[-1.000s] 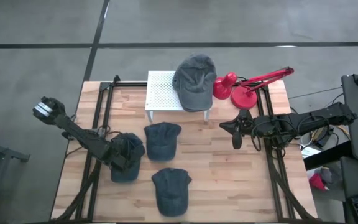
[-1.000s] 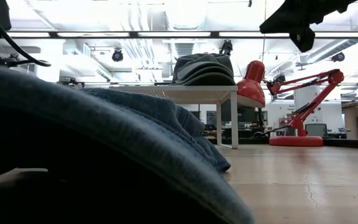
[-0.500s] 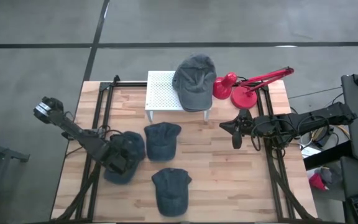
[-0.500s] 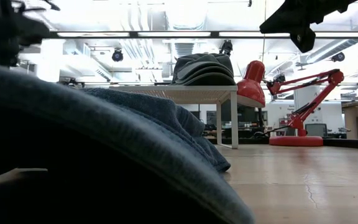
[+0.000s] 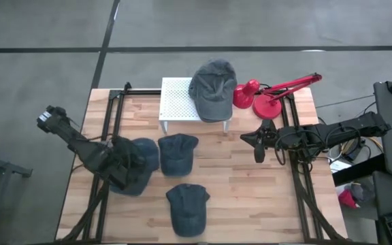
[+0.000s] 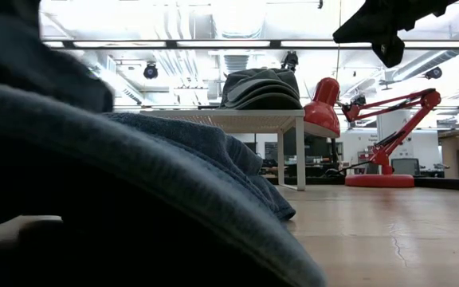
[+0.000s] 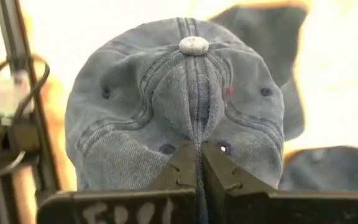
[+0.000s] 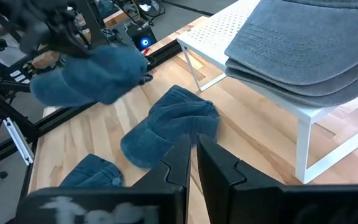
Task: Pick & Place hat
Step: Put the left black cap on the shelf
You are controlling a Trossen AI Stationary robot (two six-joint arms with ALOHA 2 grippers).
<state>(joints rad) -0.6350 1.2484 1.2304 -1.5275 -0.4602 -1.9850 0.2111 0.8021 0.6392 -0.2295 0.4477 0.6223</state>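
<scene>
My left gripper is shut on a blue denim cap over the table's left half. In the left wrist view, that cap fills the picture with its top button facing the camera. Two more blue caps lie flat on the wood: one mid-table and one near the front edge. A stack of grey caps sits on a white perforated rack. My right gripper hovers shut over the table's right half, touching nothing. My left gripper pinches a ridge of the cap's crown cloth along a seam between its two shut fingers. It comes in slanting down from the table's left. The cap is lifted clear of the wood and hangs rounded ahead of the fingers.
A red desk lamp stands at the far right, beside the rack. Dark rails run along both sides of the table. In the low view, the nearest cap blocks the left foreground. Bare wood lies on the right near side.
My left gripper has risen, carrying the blue cap off the wood and slightly toward the table's left and far side. The cap now hangs clear and enters the low view's upper left. The right arm has kept still.
</scene>
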